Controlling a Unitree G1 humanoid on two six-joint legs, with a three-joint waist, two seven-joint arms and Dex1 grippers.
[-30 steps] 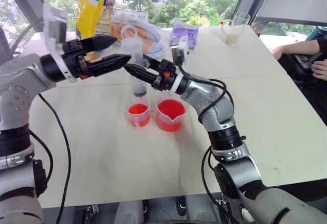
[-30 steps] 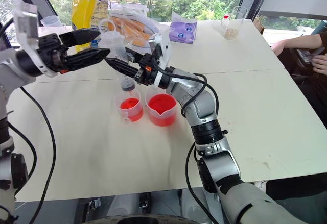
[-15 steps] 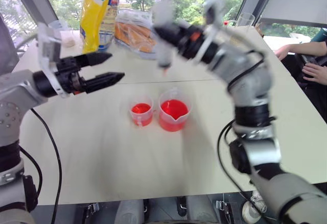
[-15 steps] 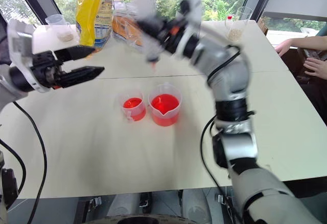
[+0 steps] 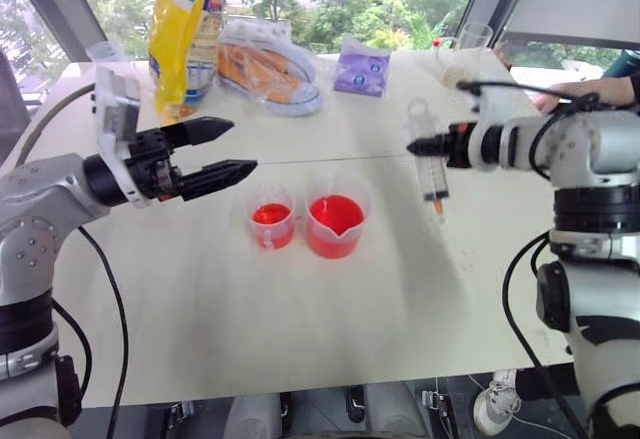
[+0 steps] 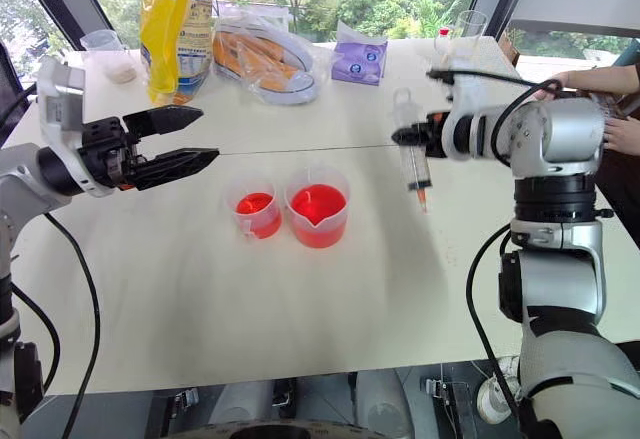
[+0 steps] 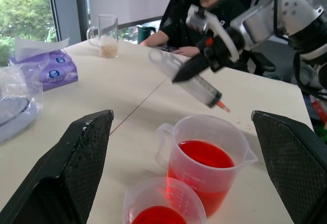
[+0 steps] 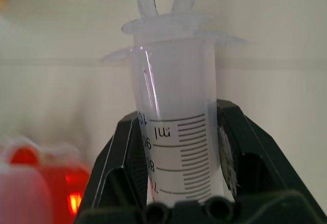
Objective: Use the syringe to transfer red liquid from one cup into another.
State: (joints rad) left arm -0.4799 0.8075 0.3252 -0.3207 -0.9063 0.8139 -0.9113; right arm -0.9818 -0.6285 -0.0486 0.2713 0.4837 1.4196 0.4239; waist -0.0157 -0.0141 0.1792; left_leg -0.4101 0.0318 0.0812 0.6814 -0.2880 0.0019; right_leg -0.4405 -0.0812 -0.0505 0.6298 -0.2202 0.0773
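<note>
Two clear cups of red liquid stand mid-table: the wider spouted beaker (image 5: 337, 227) and, at its left, a narrower cup (image 5: 272, 224). The syringe (image 5: 431, 171) hangs roughly upright, orange tip down, above bare table to the right of the beaker. My right gripper (image 5: 416, 146) is shut on its barrel just below the flange. The right wrist view shows the scale marks on the syringe (image 8: 176, 112) between the black fingers (image 8: 120, 152). My left gripper (image 5: 243, 146) is open and holds nothing. It hovers left of and above the narrower cup, pointing toward the right arm.
Along the far side stand a yellow bag (image 5: 180, 19), a clear pack of orange food (image 5: 270, 59), a purple tissue pack (image 5: 362, 69) and a glass mug with grains (image 5: 465, 54). A person's arm (image 5: 590, 89) rests on the far right corner.
My right arm has swung the syringe from above the cups out to the right and lower, keeping its tip down. The left gripper has sunk a little and stays open.
</note>
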